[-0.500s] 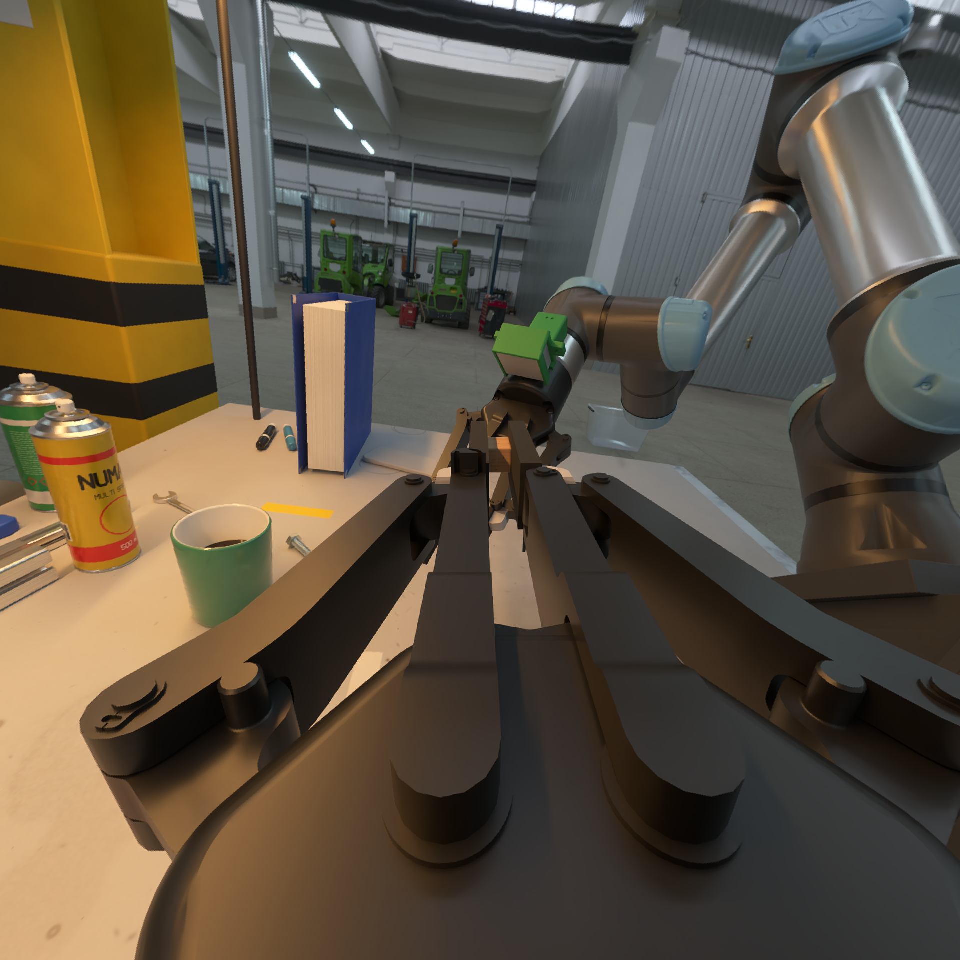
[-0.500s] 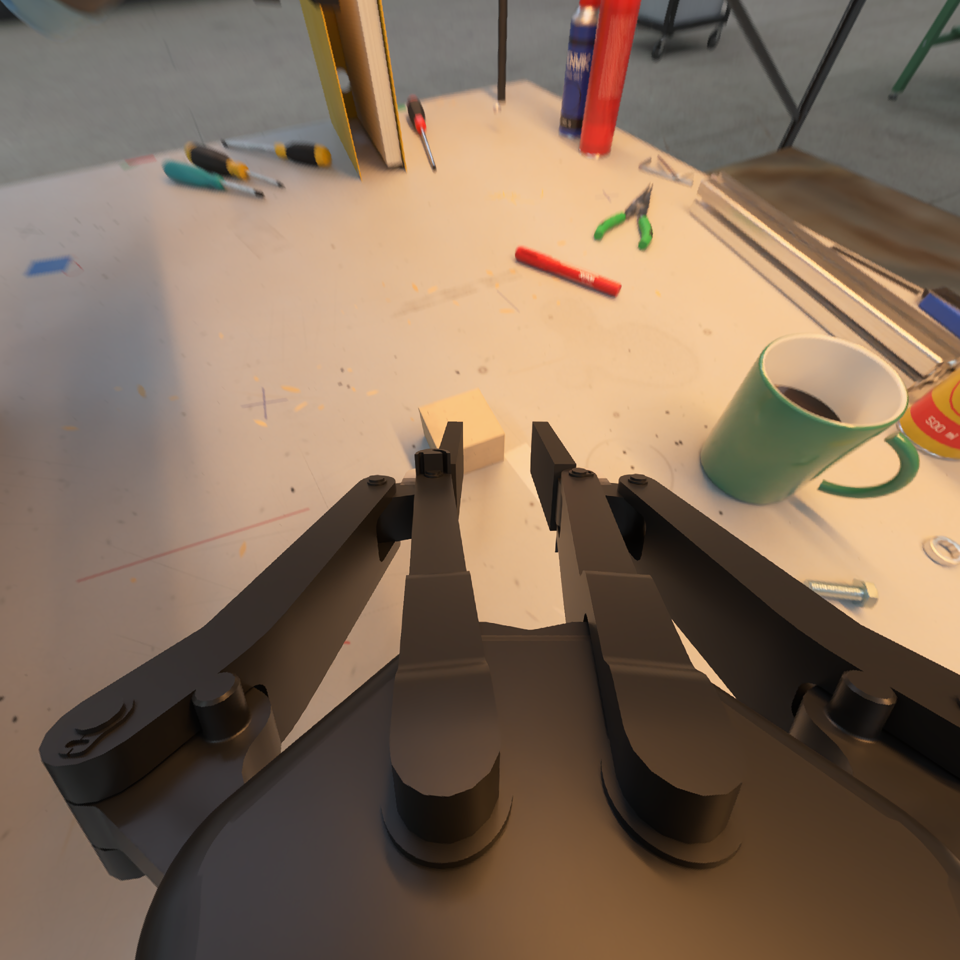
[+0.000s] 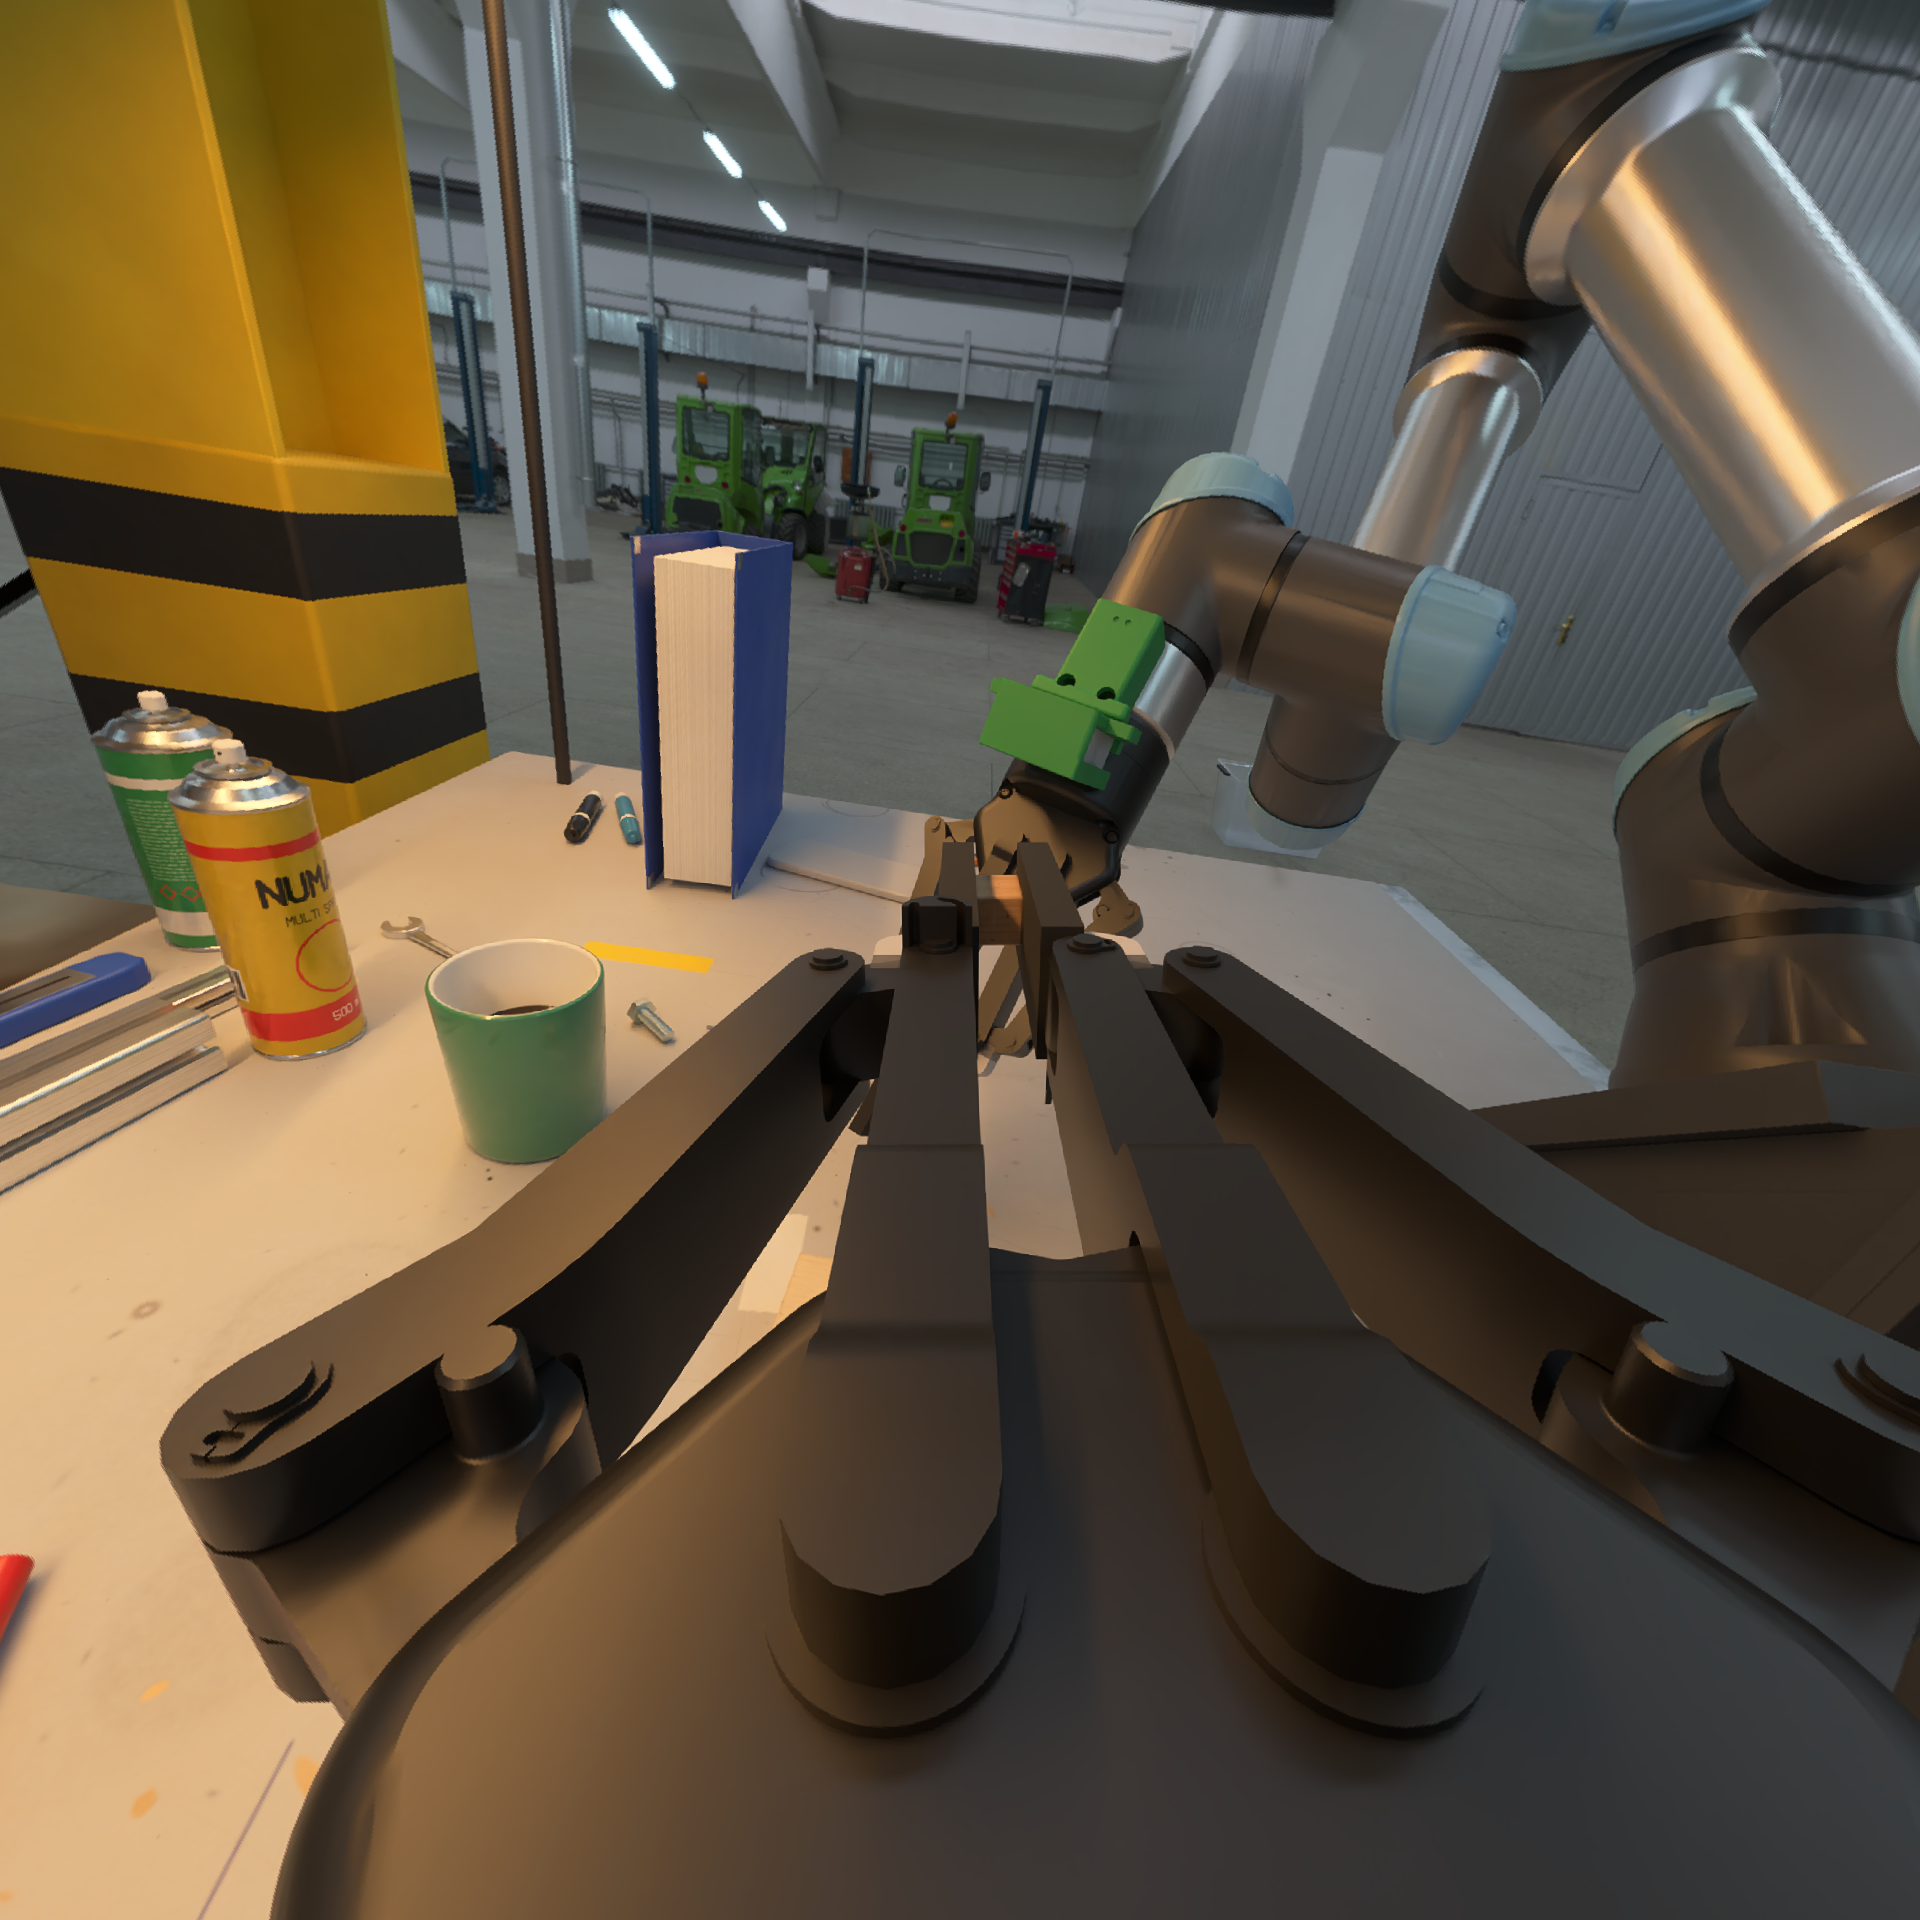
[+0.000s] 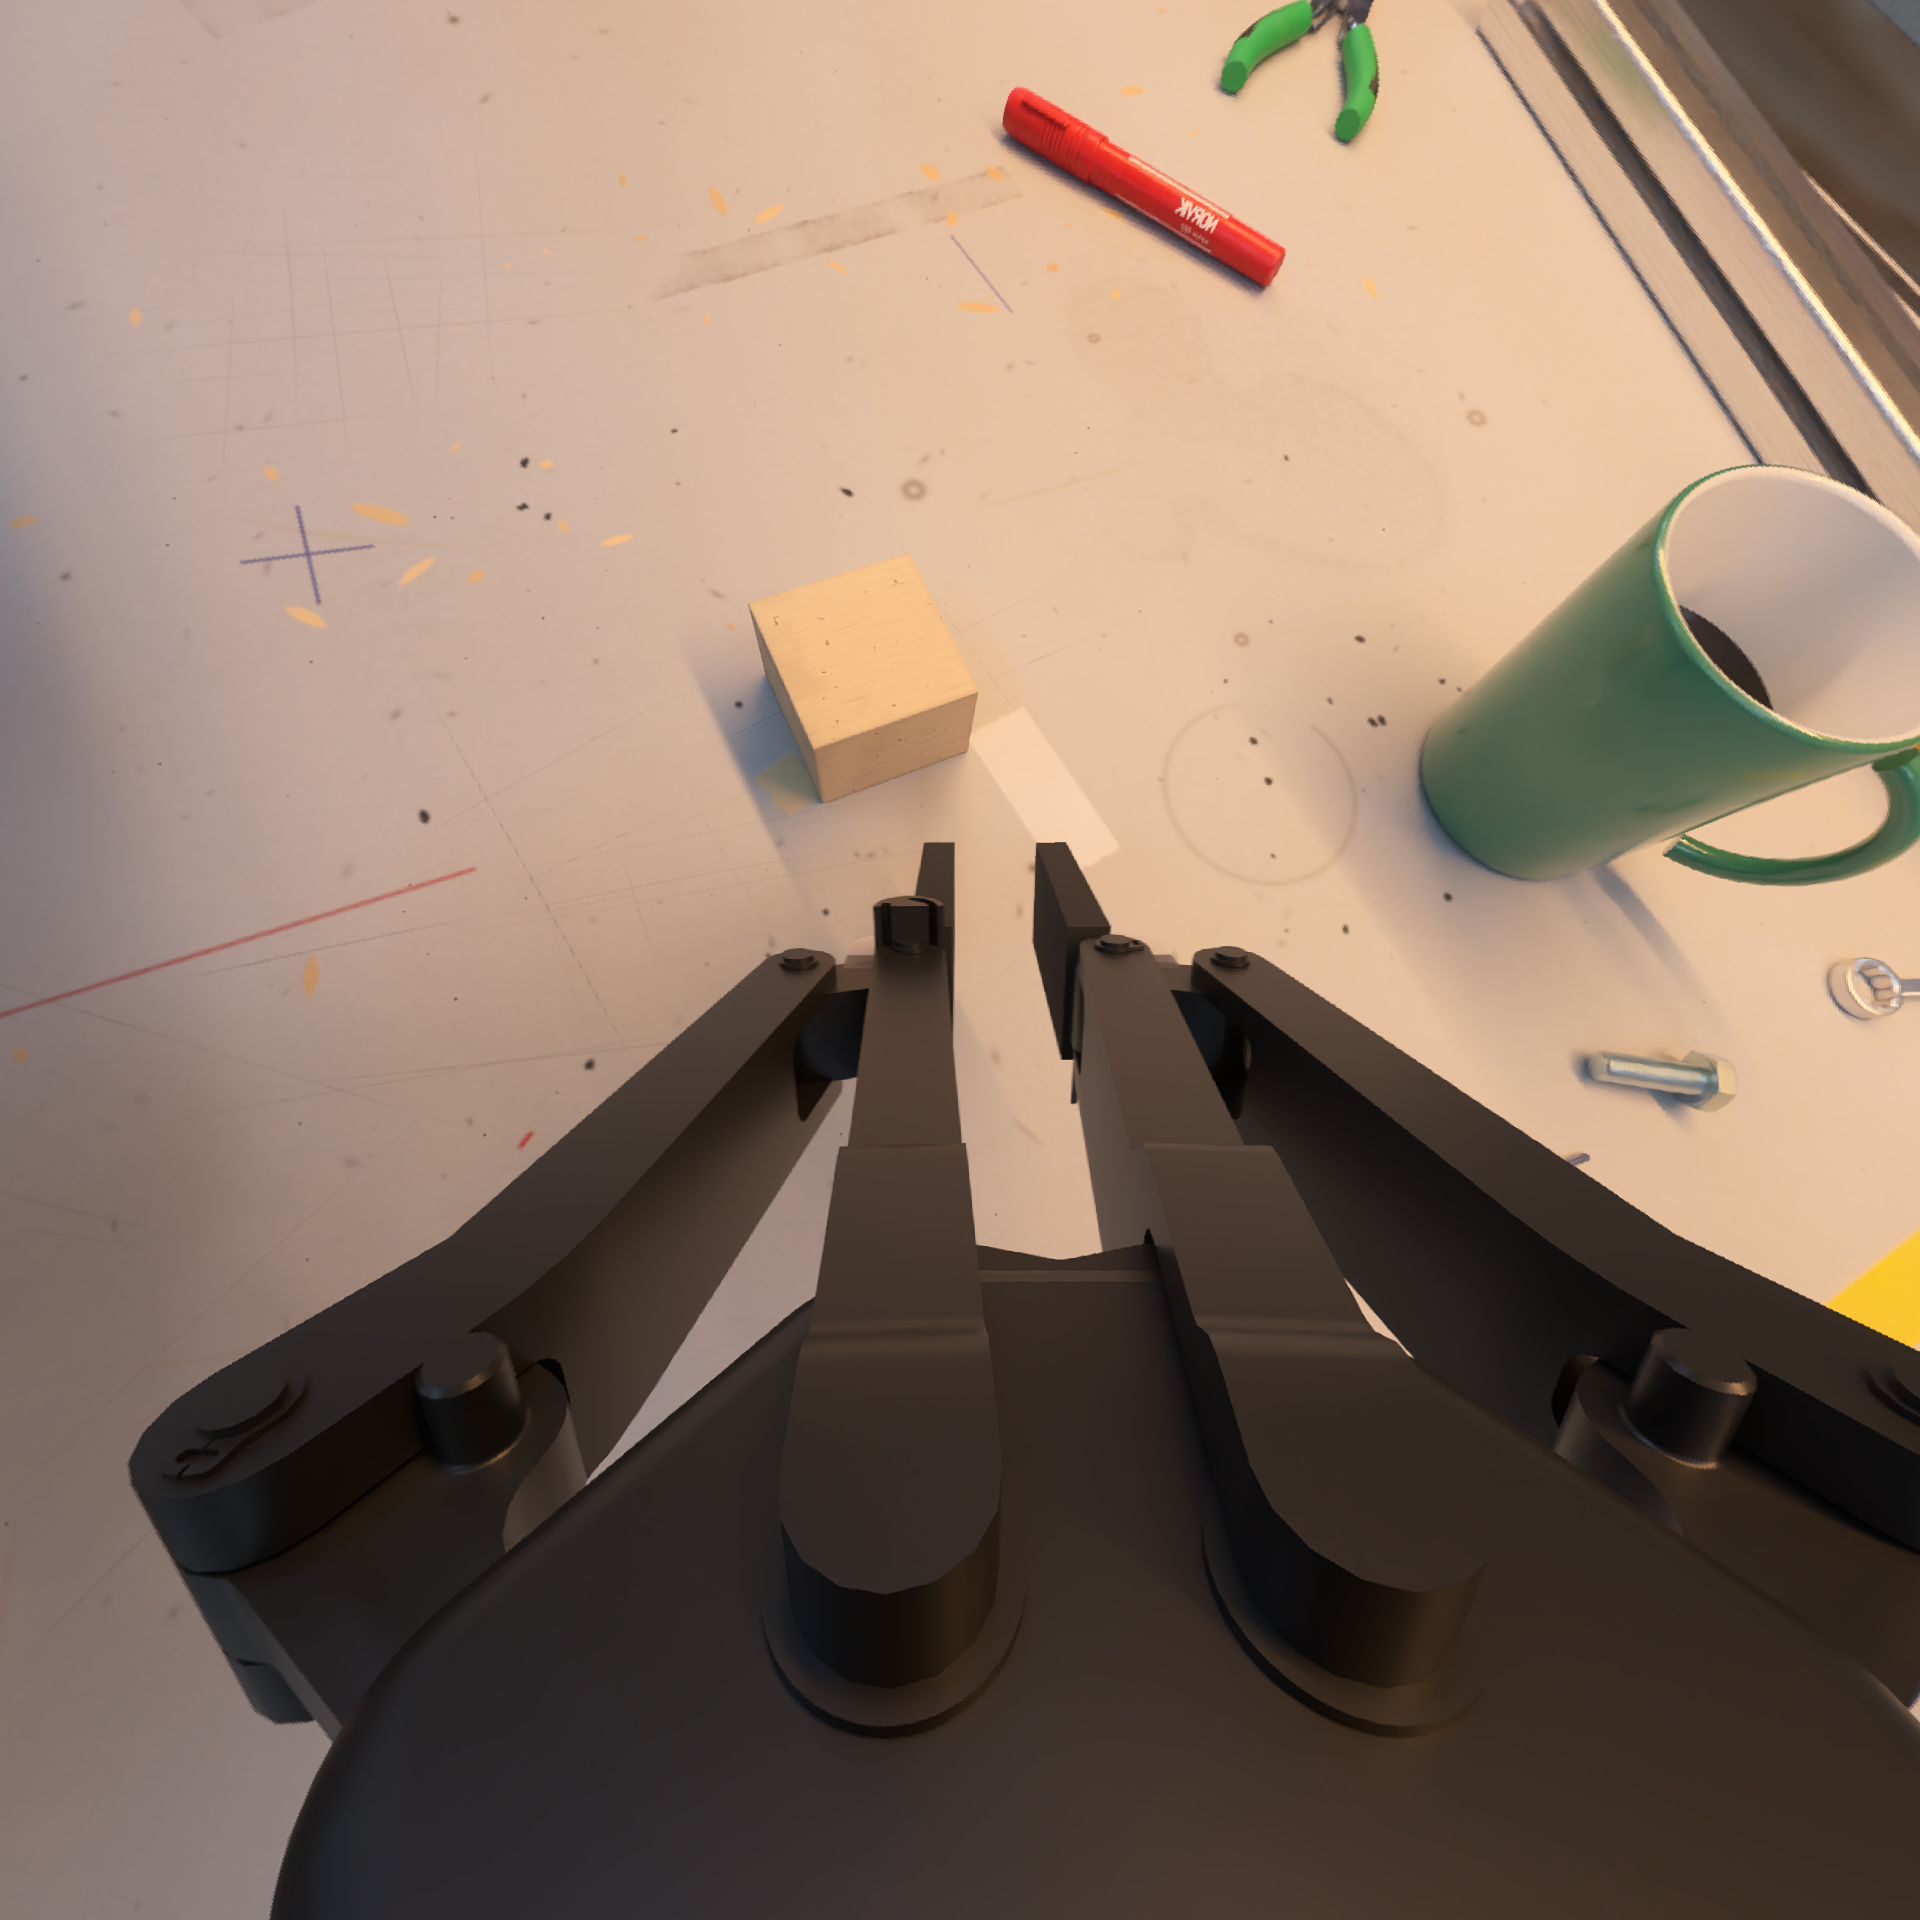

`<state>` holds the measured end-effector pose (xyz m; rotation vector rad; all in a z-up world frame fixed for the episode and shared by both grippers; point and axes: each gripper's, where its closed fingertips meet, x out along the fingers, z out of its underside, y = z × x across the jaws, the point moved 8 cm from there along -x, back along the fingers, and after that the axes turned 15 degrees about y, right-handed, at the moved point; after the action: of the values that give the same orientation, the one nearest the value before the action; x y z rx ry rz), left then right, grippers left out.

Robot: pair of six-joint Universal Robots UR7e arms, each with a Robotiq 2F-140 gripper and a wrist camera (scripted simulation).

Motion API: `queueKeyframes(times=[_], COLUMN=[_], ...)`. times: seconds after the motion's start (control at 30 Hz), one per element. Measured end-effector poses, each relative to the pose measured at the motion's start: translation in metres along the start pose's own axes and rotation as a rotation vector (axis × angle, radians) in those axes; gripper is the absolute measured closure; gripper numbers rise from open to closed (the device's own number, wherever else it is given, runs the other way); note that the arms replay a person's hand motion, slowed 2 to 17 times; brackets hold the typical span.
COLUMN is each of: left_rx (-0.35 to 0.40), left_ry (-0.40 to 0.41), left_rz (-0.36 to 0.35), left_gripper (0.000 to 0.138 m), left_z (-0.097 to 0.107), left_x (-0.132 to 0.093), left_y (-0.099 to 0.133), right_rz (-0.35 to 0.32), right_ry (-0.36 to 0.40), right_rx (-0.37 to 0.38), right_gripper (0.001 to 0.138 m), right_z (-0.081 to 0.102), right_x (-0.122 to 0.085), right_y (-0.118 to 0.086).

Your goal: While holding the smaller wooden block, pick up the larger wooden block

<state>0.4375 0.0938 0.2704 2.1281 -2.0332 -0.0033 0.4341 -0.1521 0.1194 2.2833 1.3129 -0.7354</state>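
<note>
My left gripper (image 3: 1000,904) is shut on the smaller wooden block (image 3: 1003,900) and holds it above the table. Only a brown sliver of the block shows between the fingertips. The larger wooden block (image 4: 862,675), a pale cube, rests on the white table (image 4: 520,312). My right gripper (image 4: 994,868) is empty and hovers just short of the cube and a little to its right, apart from it. Its fingers stand a narrow gap apart, less than the cube's width. In the left wrist view the right arm's wrist (image 3: 1070,707) shows just beyond my left fingertips.
A green mug (image 4: 1621,727) stands right of the cube; it also shows in the left wrist view (image 3: 520,1060). A red marker (image 4: 1143,187), green pliers (image 4: 1299,52) and a bolt (image 4: 1662,1075) lie around. Spray cans (image 3: 270,904), a blue binder (image 3: 712,717) and metal rails (image 3: 104,1060) stand left.
My right gripper has come nearer to the larger block and now looks more steeply down; its fingers have come closer together. My left gripper still holds the smaller block.
</note>
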Motion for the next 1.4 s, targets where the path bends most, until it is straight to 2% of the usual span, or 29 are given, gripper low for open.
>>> queueKeyframes(times=[0.1,0.43,0.63,0.8,0.9,1.03,1.2,1.4], left_rx=[-0.005,-0.021,-0.024,-0.021,-0.019,-0.013,-0.015,-0.013], left_ry=[0.0,0.005,0.014,0.023,0.022,0.02,0.023,0.017], left_rz=[-0.006,-0.014,-0.015,-0.016,-0.014,-0.014,-0.012,-0.018], left_gripper=[0.127,0.127,0.127,0.127,0.127,0.127,0.127,0.127], left_z=[0.002,0.008,0.008,0.007,0.006,0.005,0.004,0.004], left_x=[-0.004,-0.013,-0.019,-0.022,-0.023,-0.024,-0.024,-0.026], left_y=[-0.001,-0.002,-0.002,-0.002,-0.002,-0.002,-0.002,-0.002], right_rz=[0.001,-0.058,-0.081,-0.022,0.025,0.053,-0.021,-0.098], right_ry=[-0.026,-0.141,-0.139,-0.157,-0.162,-0.19,-0.206,-0.187], right_rx=[0.005,0.011,-0.004,0.031,0.071,0.125,0.124,0.137], right_gripper=[0.127,0.125,0.125,0.123,0.117,0.108,0.106,0.103], right_z=[0.0,-0.002,-0.008,-0.01,-0.011,-0.006,-0.003,-0.015], right_x=[0.006,0.029,0.032,0.018,0.011,0.013,0.028,0.039], right_y=[-0.001,-0.016,-0.02,-0.008,0.001,0.008,-0.003,-0.018])
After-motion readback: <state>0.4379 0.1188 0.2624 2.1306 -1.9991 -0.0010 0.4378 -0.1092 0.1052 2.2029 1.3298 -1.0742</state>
